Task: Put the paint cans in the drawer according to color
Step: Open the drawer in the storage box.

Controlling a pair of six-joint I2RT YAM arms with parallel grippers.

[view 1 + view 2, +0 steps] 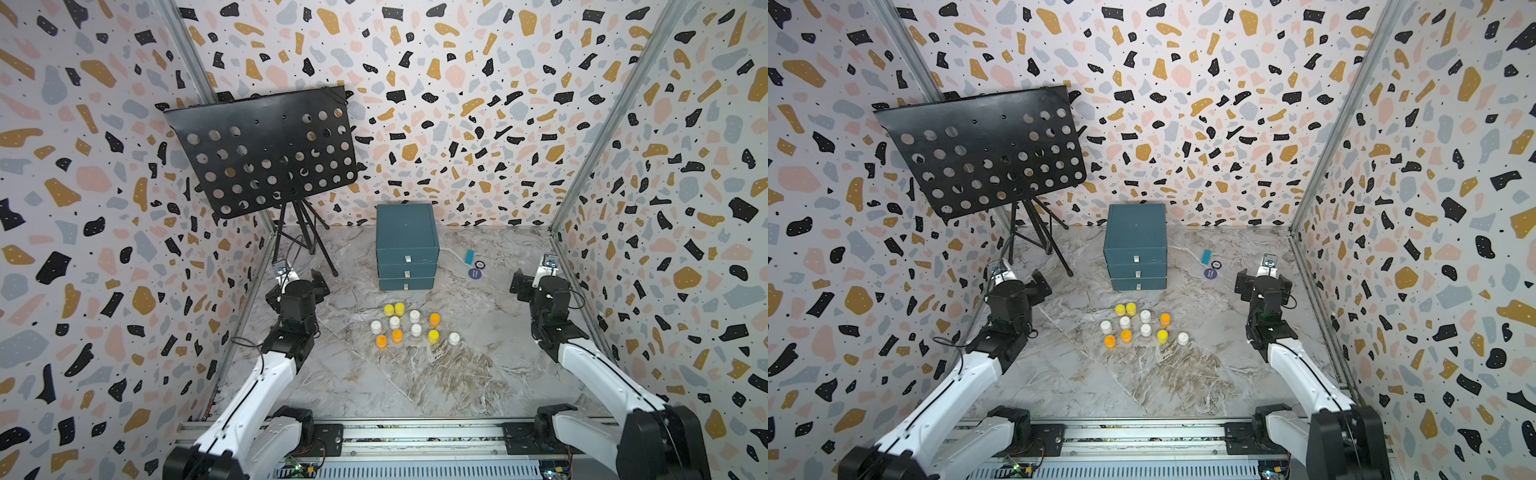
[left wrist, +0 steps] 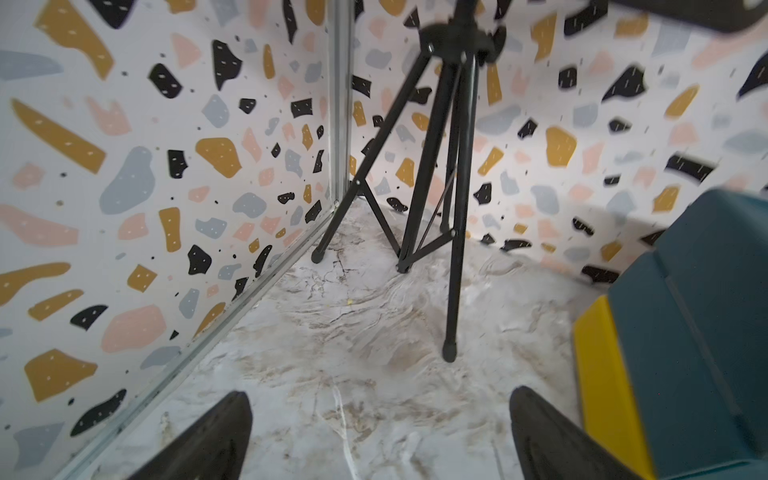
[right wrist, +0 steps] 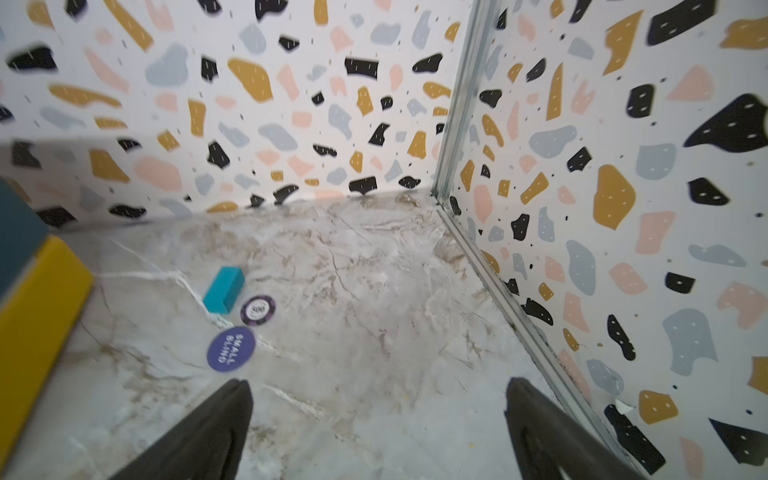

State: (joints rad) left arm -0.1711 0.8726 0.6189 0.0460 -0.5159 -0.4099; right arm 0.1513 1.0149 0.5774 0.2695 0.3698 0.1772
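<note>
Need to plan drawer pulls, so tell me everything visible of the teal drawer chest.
The teal box-shaped drawer chest stands upright, centred near the back wall on the marble-look tabletop. It looks matte, perhaps covered board. It has three stacked drawers, all shut, each with a small pale pull tab at front centre. The wrist views show a yellow panel low on each side. Nothing but the tabletop touches it.

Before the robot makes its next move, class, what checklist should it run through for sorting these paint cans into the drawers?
1. Left gripper open and empty: ok.
2. Right gripper open and empty: ok.
3. Paint cans upright, none stacked: ok.
4. Drawers open to receive cans: not ok; all three are shut.
5. Colour assigned to each drawer: cannot tell; the fronts look alike.
</note>
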